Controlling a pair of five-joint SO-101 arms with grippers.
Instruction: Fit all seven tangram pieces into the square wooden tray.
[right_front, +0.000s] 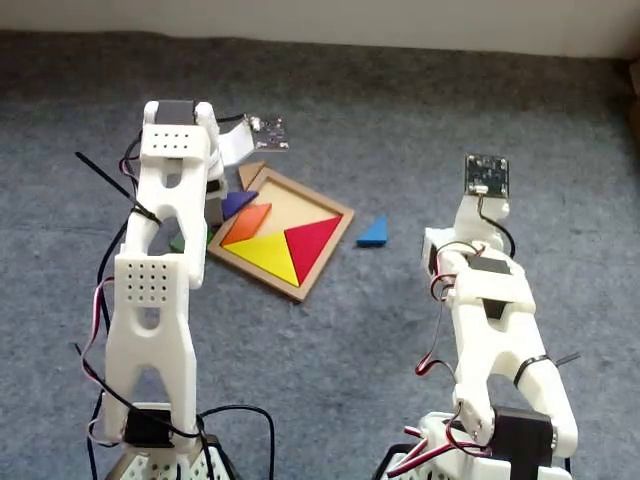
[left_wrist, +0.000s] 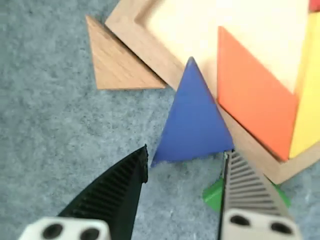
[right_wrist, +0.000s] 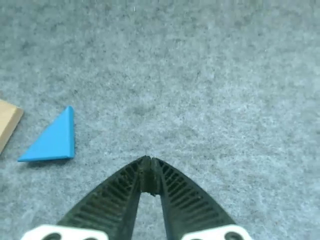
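Straddling dark blue triangular piece (left_wrist: 192, 120), left gripper (left_wrist: 186, 157) fingers spread wide, seemingly gripping it. Piece lies across square wooden tray (left_wrist: 145, 42) rim at tray's 10 o'clock, apex pointing away from fingers. Right gripper (right_wrist: 146, 172) pinched closed.

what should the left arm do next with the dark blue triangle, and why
Probably carry the dark blue triangular piece over the tray and lower it in: the left gripper's jaws already hold it by its base, and the piece lies across the square wooden tray's rim beside the orange parallelogram, not yet flat inside.
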